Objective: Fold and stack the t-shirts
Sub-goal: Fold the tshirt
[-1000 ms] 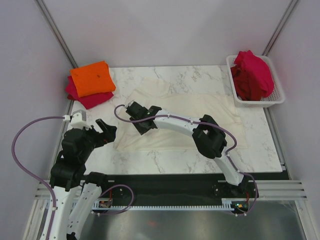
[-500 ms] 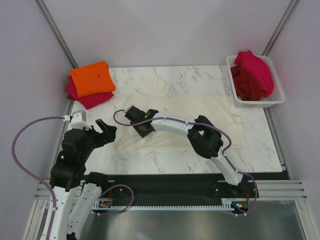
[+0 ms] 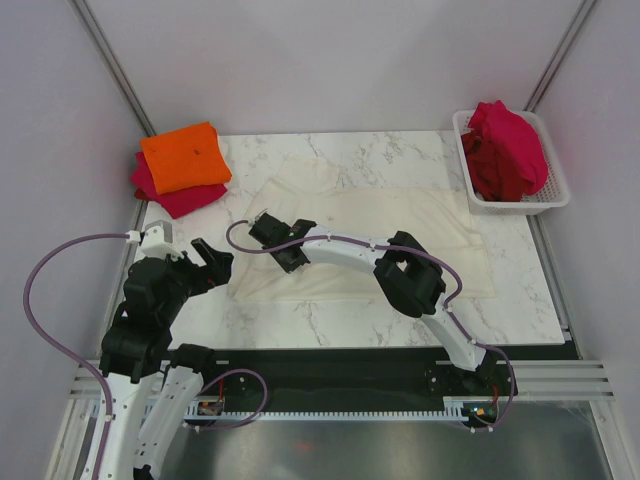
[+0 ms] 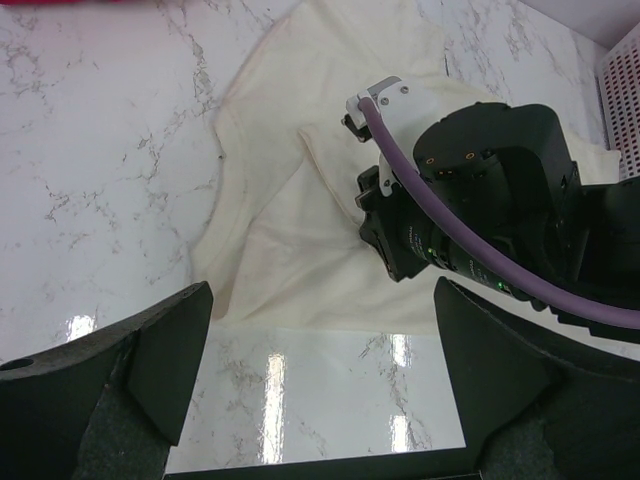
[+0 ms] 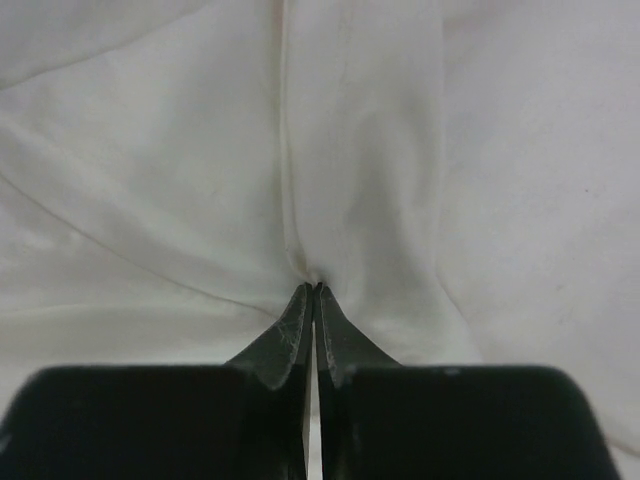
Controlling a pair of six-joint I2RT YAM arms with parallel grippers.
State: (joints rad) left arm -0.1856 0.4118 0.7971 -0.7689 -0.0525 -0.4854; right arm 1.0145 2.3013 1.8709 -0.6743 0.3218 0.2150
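Item 1: cream-white t-shirt (image 3: 400, 225), spread flat mid-table. Right gripper (image 5: 315, 290) pressed together, pinching 1 thin ridge of cloth near its left end. Left gripper (image 3: 208, 262) spread wide, empty. Your risk: a pinch this shallow may slip when lifted, or bunch the cloth.

Right gripper (image 3: 287, 260) on cream t-shirt (image 3: 400, 215)

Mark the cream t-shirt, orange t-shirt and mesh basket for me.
cream t-shirt (image 3: 420, 215): top external view, bare flat body beyond the right arm.
orange t-shirt (image 3: 183, 158): top external view, middle of its folded top face.
mesh basket (image 3: 520, 206): top external view, near wall.
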